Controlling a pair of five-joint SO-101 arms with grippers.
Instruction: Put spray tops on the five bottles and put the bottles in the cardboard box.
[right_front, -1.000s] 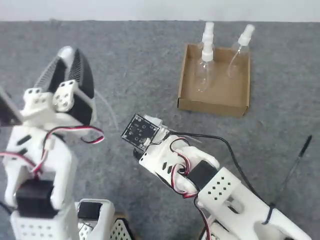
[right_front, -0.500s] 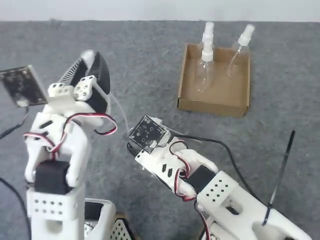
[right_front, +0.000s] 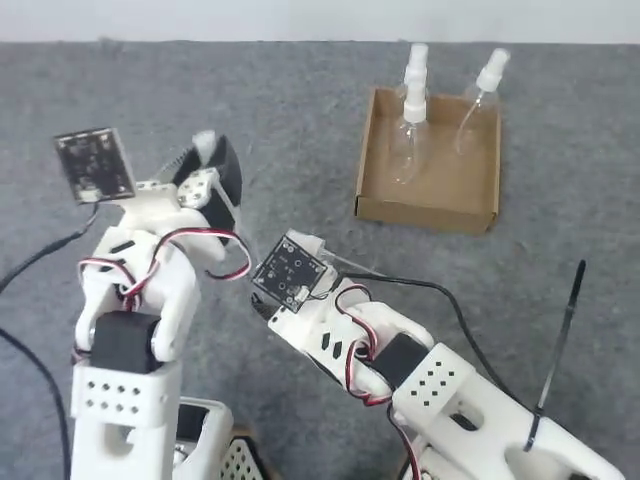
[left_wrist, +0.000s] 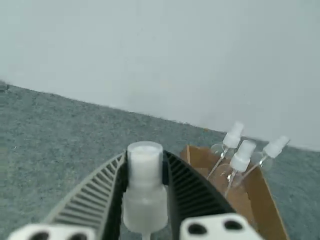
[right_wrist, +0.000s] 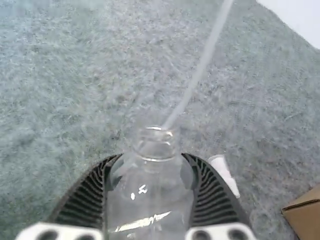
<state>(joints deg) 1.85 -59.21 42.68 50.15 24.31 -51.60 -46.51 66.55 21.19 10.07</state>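
My left gripper (left_wrist: 145, 162) is shut on a white spray top (left_wrist: 145, 195), held up with its thin dip tube (right_front: 228, 215) hanging down toward the right arm. My right gripper (right_wrist: 152, 172) is shut on a clear bottle (right_wrist: 150, 200) with an uncapped neck (right_wrist: 156, 140). The dip tube (right_wrist: 200, 65) slants down to the neck's mouth. The cardboard box (right_front: 430, 215) lies at the back right and holds three capped bottles (right_front: 405, 150). In the left wrist view the box (left_wrist: 260, 200) is to the right of the spray top.
Grey carpet covers the table. A small white piece (right_wrist: 223, 172) lies on the carpet beside the held bottle. A black strap (right_front: 560, 335) sticks up at the right near the right arm's base. Open carpet separates the arms from the box.
The left arm has swung right and inward with the spray top, bringing its tube over the bottle. The right arm has shifted slightly toward it.
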